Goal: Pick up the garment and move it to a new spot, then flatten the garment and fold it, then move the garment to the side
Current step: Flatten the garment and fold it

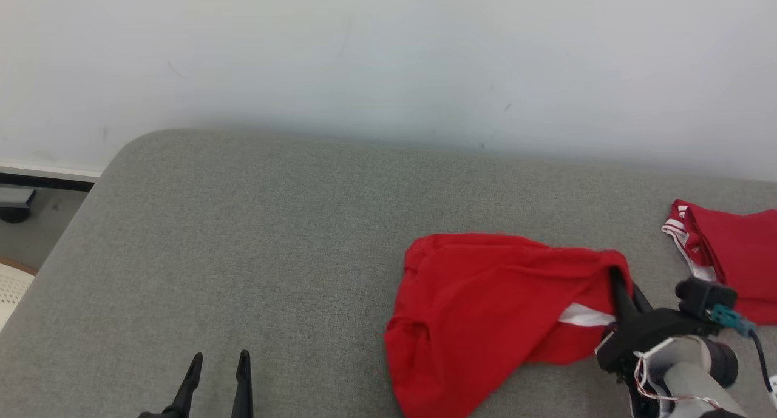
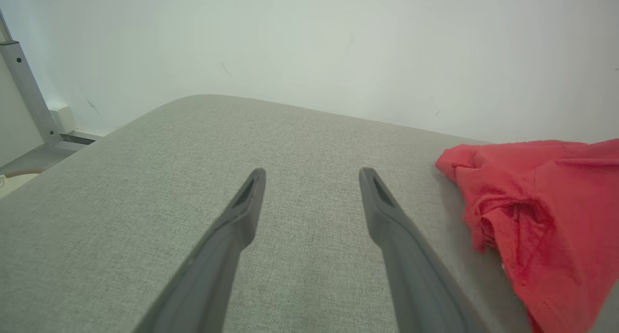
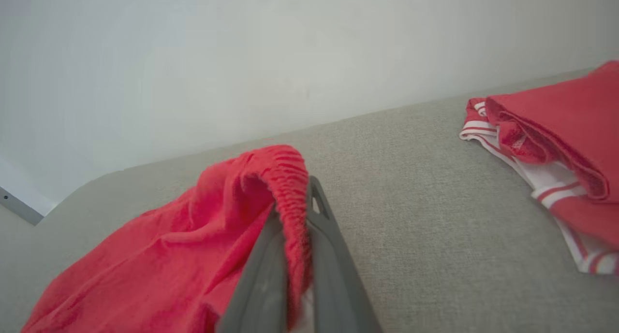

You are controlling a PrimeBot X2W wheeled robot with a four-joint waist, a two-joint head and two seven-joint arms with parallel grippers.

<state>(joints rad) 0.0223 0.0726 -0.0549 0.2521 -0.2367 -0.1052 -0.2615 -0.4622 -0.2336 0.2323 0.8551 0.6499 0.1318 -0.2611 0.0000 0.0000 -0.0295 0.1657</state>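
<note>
Head view is showing the red garment (image 1: 479, 303) lying crumpled on the right half of the grey upholstered surface (image 1: 243, 236), with its elastic waistband lifted at the right end. The right gripper (image 1: 618, 284) is pinching that waistband, its jaws clamped together on the red cloth; in the right wrist view the band is draping over the two fingers (image 3: 329, 246) of this gripper (image 3: 297, 202). A second red garment with white stripes (image 1: 734, 254) is lying folded near the right edge, apart from the held one, with bare grey fabric between them. The left gripper (image 1: 220, 363) is hovering at the lower left with its jaws apart and empty, well clear of the garment. A pale wall (image 1: 388, 54) is standing right behind the surface.
</note>
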